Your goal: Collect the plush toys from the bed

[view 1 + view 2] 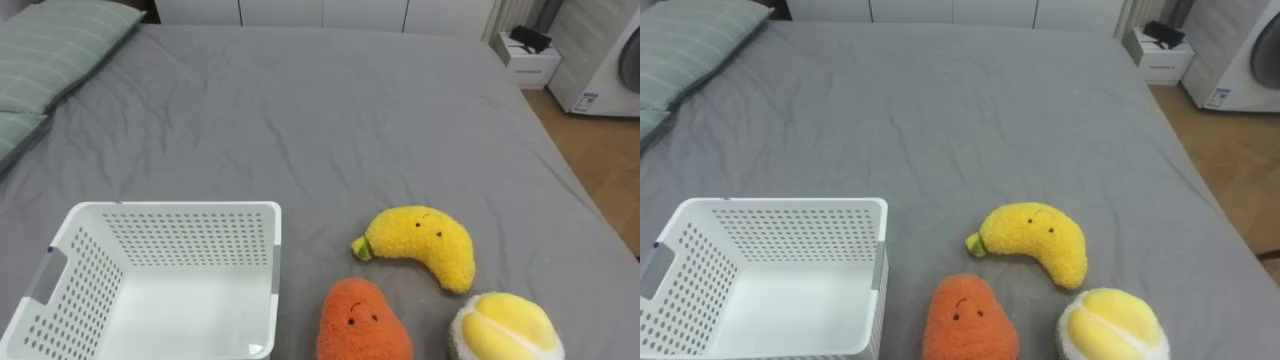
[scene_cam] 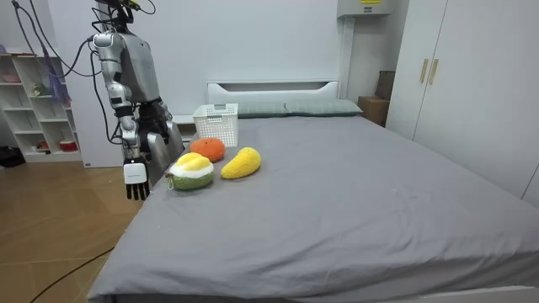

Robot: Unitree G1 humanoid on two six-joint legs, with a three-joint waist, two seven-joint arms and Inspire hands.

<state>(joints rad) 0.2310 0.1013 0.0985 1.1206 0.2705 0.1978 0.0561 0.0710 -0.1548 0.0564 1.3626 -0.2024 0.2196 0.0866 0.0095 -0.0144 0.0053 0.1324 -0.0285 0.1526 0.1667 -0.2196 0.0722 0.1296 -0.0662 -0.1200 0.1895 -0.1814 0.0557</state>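
Note:
Three plush toys lie on the grey bed [image 1: 330, 120] near its edge: a yellow banana [image 1: 425, 243], an orange one with a small face [image 1: 360, 320] and a round yellow-and-white one [image 1: 505, 328] with a green underside [image 2: 192, 172]. An empty white perforated basket [image 1: 180, 215] stands on the bed just left of the orange toy. In the room view I stand at the bedside by the toys, and my right hand [image 2: 136, 178] hangs open at my side, below the mattress edge, holding nothing.
Striped green pillows [image 1: 50, 50] lie at the head of the bed on my left. A white box [image 1: 528, 55] and a washing machine [image 1: 610, 60] stand beyond the foot end. A shelf unit [image 2: 38, 109] is behind me, wardrobes [image 2: 455, 93] across the room.

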